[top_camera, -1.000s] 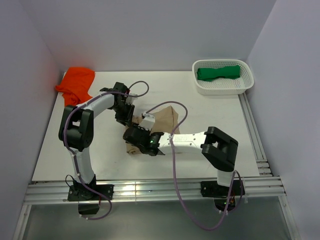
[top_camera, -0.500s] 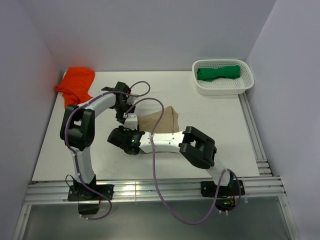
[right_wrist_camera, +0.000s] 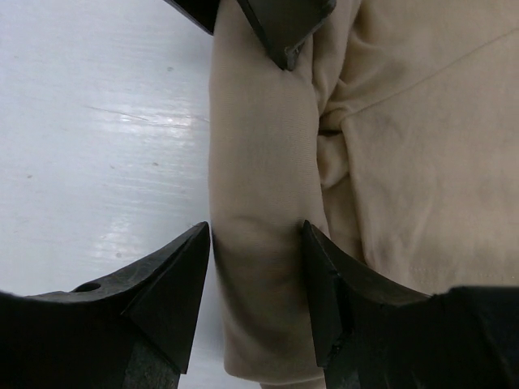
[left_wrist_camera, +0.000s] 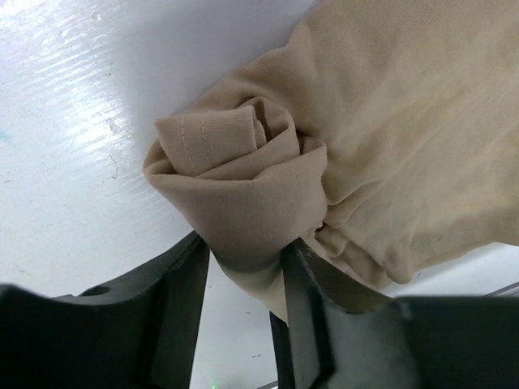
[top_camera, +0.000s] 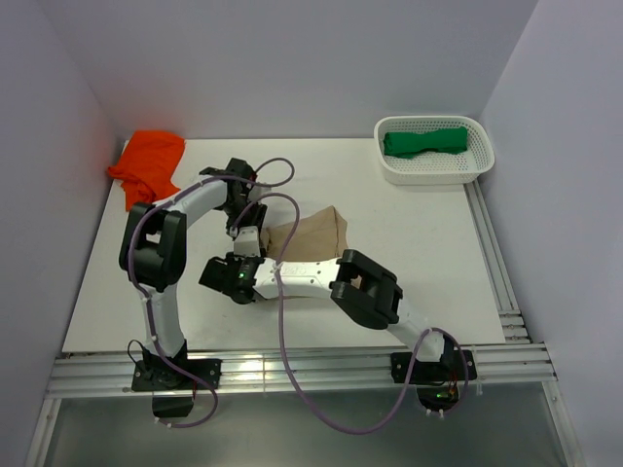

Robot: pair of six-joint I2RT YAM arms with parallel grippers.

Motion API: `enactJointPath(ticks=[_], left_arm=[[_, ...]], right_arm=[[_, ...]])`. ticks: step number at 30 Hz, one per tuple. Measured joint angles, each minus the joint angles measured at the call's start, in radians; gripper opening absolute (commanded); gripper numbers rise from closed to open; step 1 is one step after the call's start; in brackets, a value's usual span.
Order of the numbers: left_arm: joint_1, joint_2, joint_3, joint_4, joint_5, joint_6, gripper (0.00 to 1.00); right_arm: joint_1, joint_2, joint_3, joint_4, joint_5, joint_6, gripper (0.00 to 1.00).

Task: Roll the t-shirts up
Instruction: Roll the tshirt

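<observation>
Noted tan t-shirt (top_camera: 316,231) near the middle of the white table (top_camera: 419,263), left edge wound into a tight roll, the rest spread loose and creased toward the right.

Left wrist view: rolled end of that shirt lying on the table, a spiral of folded cloth with a stitched hem at its core.

Found left gripper (left_wrist_camera: 243,279) partway open, 2 dark fingers (left_wrist_camera: 182,300) pressed against either side of the roll end, cloth filling the gap between them. Read as a hold on the tan t-shirt.

Found right gripper (right_wrist_camera: 255,284) further along the roll, also partway open, 2 fingers (right_wrist_camera: 174,284) straddling it and touching it on both sides. Read as not yet a hold.

Spotted tips of the left gripper at the top edge of the right wrist view, on the same roll, the 2 grippers facing each other along its length.

From above: both wrists crowded at the shirt's left edge, left arm (top_camera: 151,258) reaching in from the far side, right arm (top_camera: 365,287) bent low across the table from its base. Cannot make out the fingertips in that view.

Logged orange t-shirt (top_camera: 151,161) bunched in the far left corner, well apart from the tan one.

Logged green t-shirt (top_camera: 425,141) lying inside a white perforated basket (top_camera: 433,175) at the far right corner
</observation>
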Motion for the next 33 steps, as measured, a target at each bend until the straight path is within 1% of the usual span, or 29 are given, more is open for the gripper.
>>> enactJointPath(ticks=[2,5,6,7,10,12,16,19,21,22,24,27,30,33], left_arm=[[0.0,0.006,0.01,-0.006,0.001,0.002,0.51],[0.0,0.015,0.031,-0.023,0.007,0.003,0.57],[0.0,0.019,0.042,-0.026,0.011,0.004,0.58],[0.001,0.026,0.058,-0.037,0.018,0.006,0.61],[0.011,0.045,0.119,-0.056,0.043,0.019,0.65],[0.029,0.052,0.177,-0.069,0.076,0.034,0.67],[0.079,0.045,0.257,-0.076,0.15,0.075,0.69],[0.117,0.019,0.247,-0.077,0.207,0.102,0.69],[0.138,-0.002,0.217,-0.075,0.246,0.12,0.69],[0.147,-0.02,0.188,-0.068,0.267,0.133,0.69],[0.161,-0.053,0.129,-0.065,0.305,0.153,0.69],[0.167,-0.114,-0.001,-0.013,0.351,0.166,0.7],[0.166,-0.15,-0.114,0.042,0.381,0.166,0.69],[0.165,-0.153,-0.184,0.109,0.404,0.155,0.69]], right_arm=[[0.0,0.016,0.022,-0.038,0.002,0.016,0.57],[0.0,0.026,0.026,-0.061,0.003,0.029,0.52],[0.0,0.026,0.022,-0.06,0.003,0.029,0.48],[0.0,0.024,0.018,-0.059,0.004,0.031,0.4],[-0.002,0.0,-0.026,-0.017,0.002,0.026,0.38],[-0.006,-0.052,-0.113,0.064,-0.026,0.023,0.38],[-0.036,-0.224,-0.395,0.336,-0.149,0.022,0.38],[-0.084,-0.348,-0.625,0.599,-0.282,0.048,0.39],[-0.122,-0.386,-0.724,0.739,-0.354,0.073,0.39],[-0.146,-0.397,-0.78,0.838,-0.403,0.095,0.39],[-0.18,-0.399,-0.848,0.98,-0.472,0.125,0.39],[-0.222,-0.39,-0.93,1.175,-0.565,0.179,0.39],[-0.25,-0.343,-0.988,1.388,-0.64,0.244,0.38],[-0.26,-0.28,-1.021,1.548,-0.692,0.299,0.38]])
